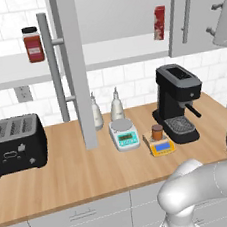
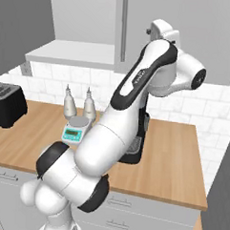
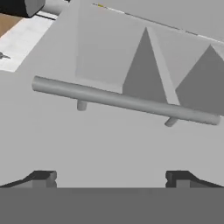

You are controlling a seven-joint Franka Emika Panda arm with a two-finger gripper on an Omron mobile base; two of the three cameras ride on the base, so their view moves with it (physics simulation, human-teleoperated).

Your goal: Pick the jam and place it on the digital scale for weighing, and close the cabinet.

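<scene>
Left base view: jam (image 1: 157, 131) sits on the digital scale (image 1: 161, 145); one cabinet (image 1: 73, 65) door wide open; jaws spread.

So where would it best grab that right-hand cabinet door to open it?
Probably by the long bar handle, near its middle between the two posts, coming straight at the door face. The bar stands off the door, and the open gripper already faces it.

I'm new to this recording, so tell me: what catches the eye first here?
The cabinet door swung wide open over the wooden counter. Below, the small brown jam already sits on the yellow digital scale beside the black coffee machine. The open claw faces the other door's bar handle.
</scene>
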